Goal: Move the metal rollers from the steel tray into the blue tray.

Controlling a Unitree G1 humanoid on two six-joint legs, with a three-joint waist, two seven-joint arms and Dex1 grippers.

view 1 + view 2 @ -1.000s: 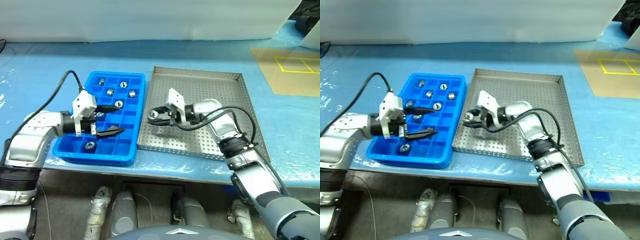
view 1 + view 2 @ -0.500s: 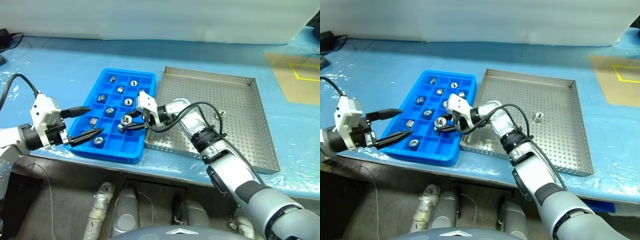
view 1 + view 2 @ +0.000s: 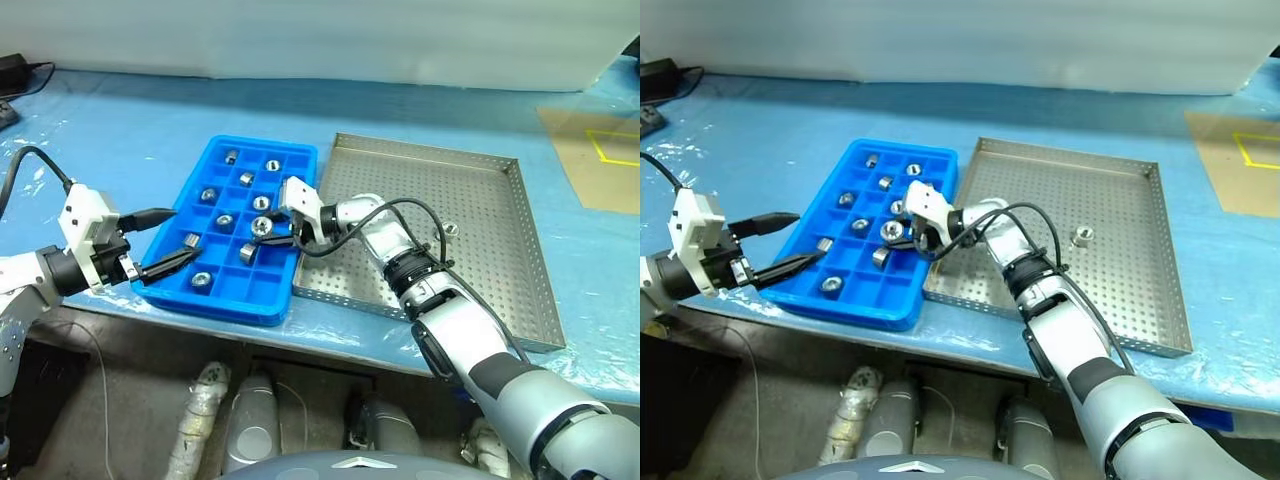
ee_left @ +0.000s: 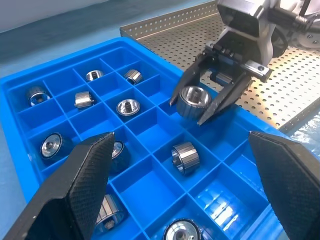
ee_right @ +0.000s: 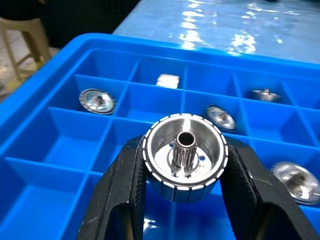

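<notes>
The blue tray (image 3: 300,160) lies left of the steel tray (image 3: 430,152) and holds several metal rollers (image 3: 247,253) in its square compartments. My right gripper (image 3: 265,228) reaches over the blue tray's right side, shut on one roller (image 5: 183,155) that hangs just above the compartments, hole facing the wrist camera. From the left wrist the same held roller (image 4: 193,98) shows between the right gripper's black fingers (image 4: 225,97). My left gripper (image 3: 185,233) stands open at the blue tray's left near edge, nothing in it. One roller (image 3: 449,229) lies on the steel tray's perforated floor.
Both trays sit on a table covered in blue plastic film (image 3: 120,130), close to its near edge. A cable (image 3: 30,160) runs to my left wrist. A brown board with yellow lines (image 3: 600,150) lies at the far right.
My right gripper has carried the roller from the steel tray's left edge out over the blue tray. My left gripper has drawn back from above the compartments to the tray's left edge. The camera also shifted.
</notes>
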